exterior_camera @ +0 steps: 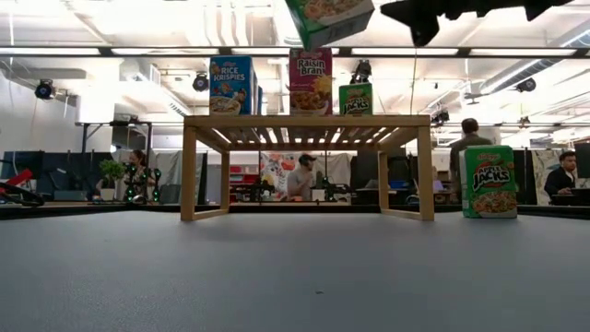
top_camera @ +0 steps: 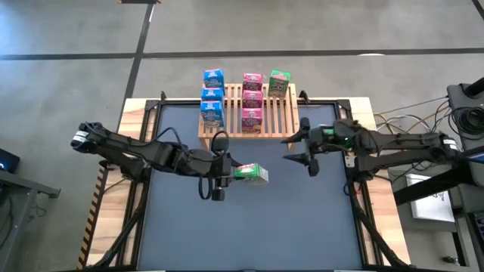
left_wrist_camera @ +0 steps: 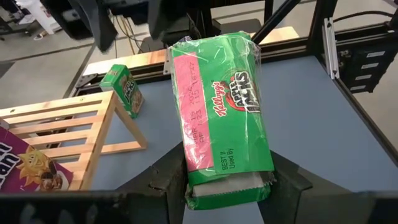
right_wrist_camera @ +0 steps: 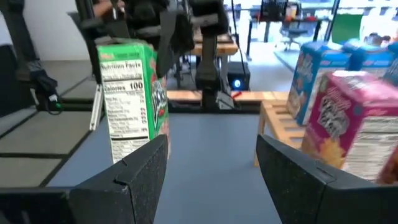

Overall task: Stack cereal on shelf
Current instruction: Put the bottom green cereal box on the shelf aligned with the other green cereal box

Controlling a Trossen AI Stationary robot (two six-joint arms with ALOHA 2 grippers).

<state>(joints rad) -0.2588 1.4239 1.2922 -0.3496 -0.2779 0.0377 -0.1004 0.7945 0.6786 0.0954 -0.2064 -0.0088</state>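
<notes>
The light-wood shelf [top_camera: 287,113] stands at the table's far middle. On its slats are three blue cereal boxes [top_camera: 212,98], three pink ones [top_camera: 252,102] and one green one [top_camera: 279,81]. Another green box [exterior_camera: 489,182] stands upright on the table just right of the shelf, and my right arm hides it in the high view. My left gripper [top_camera: 229,174], near the table's middle, is shut on a further green box [top_camera: 253,174]. My right gripper [top_camera: 301,153] hangs open off the shelf's right front corner, with nothing between its fingers. My left gripper pinches the green box between its two fingers at the end nearest the wrist [left_wrist_camera: 227,183]. One finger [left_wrist_camera: 165,180] lies on one broad printed face and the other on the opposite face. The box reaches forward along the fingers, toward the table's right. It is lifted clear, narrow face up.
Bare grey tabletop [top_camera: 257,227] fills the near half. Black frame rails [top_camera: 355,196] and wooden strips border the table. Cables and equipment [top_camera: 461,113] lie beyond the right edge. People sit in the room behind the table [exterior_camera: 300,175].
</notes>
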